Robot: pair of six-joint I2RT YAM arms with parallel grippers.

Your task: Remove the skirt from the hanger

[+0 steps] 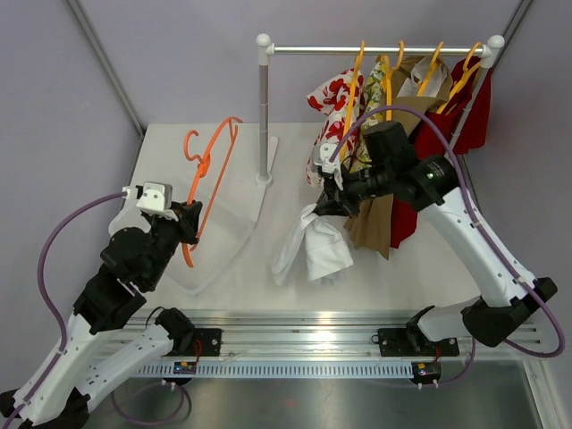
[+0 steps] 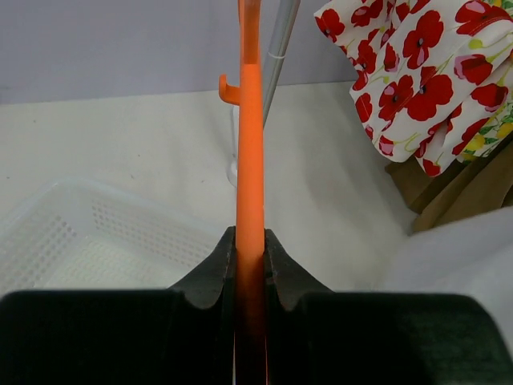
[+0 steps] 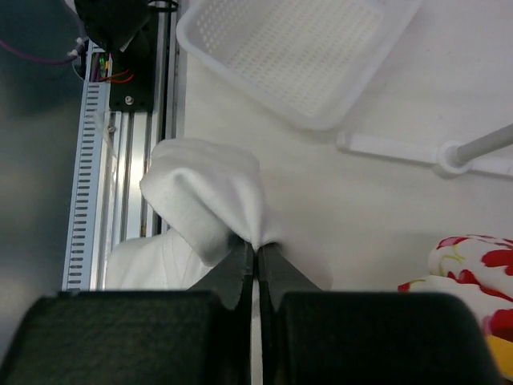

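A bare orange hanger (image 1: 207, 175) is held up at the left, over the white basket (image 1: 234, 210). My left gripper (image 1: 189, 223) is shut on one of its shoulder arms; in the left wrist view the orange arm (image 2: 249, 160) runs up from between my jaws. The white skirt (image 1: 315, 248) hangs off the hanger, bunched at mid-table. My right gripper (image 1: 329, 206) is shut on its upper edge; in the right wrist view the white cloth (image 3: 210, 196) is pinched between my fingertips (image 3: 258, 250) and drapes down.
A clothes rack (image 1: 375, 50) stands at the back right with several garments on orange hangers, a red-poppy print one (image 1: 331, 107) nearest. Its post (image 1: 264, 116) and foot stand mid-table. The metal rail (image 1: 313, 344) runs along the near edge.
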